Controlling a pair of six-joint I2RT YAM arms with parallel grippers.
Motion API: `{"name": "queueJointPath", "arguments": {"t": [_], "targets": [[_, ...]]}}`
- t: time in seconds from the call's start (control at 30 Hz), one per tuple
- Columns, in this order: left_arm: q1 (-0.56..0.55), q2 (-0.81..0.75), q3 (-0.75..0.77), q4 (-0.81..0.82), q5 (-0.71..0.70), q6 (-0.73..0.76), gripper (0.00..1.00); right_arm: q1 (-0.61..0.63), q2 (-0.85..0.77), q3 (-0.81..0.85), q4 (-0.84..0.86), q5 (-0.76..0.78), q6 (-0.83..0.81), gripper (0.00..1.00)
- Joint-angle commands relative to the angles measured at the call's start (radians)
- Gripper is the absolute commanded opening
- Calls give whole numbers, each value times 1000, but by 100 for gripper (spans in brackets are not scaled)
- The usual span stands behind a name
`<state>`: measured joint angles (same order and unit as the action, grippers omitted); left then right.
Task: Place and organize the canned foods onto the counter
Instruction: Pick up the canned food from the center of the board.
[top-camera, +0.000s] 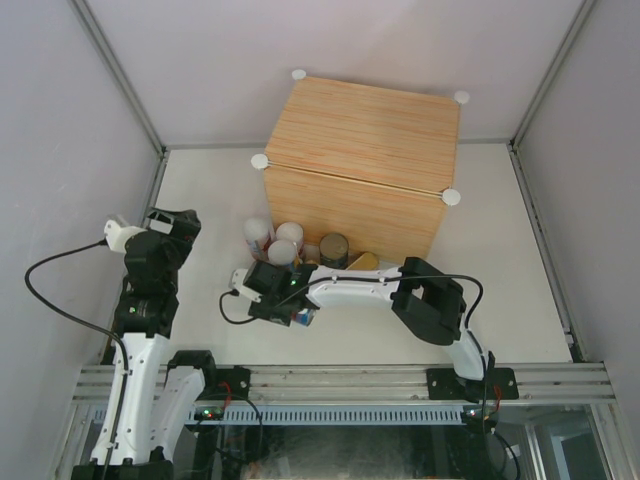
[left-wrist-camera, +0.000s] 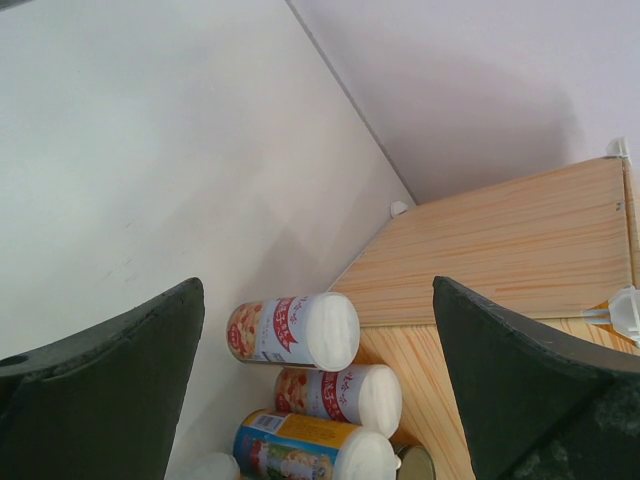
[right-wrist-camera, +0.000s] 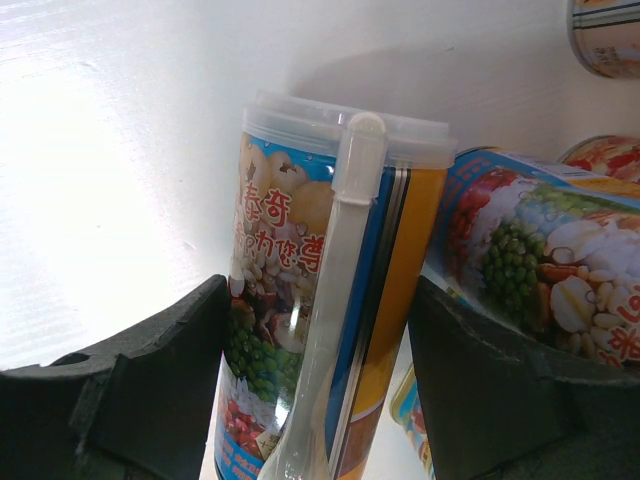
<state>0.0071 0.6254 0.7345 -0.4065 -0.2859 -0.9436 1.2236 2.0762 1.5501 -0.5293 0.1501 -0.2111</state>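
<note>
STEP: grasp can (right-wrist-camera: 275, 250), before counter (top-camera: 365, 130) near-left corner | RIGHT gripper (right-wrist-camera: 318, 290): straddling can, clamped or not cannot tell | LEFT gripper (top-camera: 172, 228): released, empty | METHOD: clamp mid-body, lift clear of neighbouring cans (right-wrist-camera: 540, 260), set on counter top.

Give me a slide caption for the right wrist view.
Right claw flanks a clear-lidded can on the white table, more cans close beside it.

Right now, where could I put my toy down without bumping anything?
The counter's top is all bare. The table is free right of the counter out to the wall, and between the cans and the left arm. Crowded: the counter's front, where the cans huddle and the right arm reaches in.
</note>
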Motion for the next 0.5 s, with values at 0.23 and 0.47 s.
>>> {"name": "queueJointPath", "arguments": {"t": [0.23,0.47], "targets": [[7,-3,8,26,-21,-23,100,27,-163,0,-18,-102,63,0],[7,11,25,28,-21,-24,100,31,-229,1,-8,-116,80,0]]}}
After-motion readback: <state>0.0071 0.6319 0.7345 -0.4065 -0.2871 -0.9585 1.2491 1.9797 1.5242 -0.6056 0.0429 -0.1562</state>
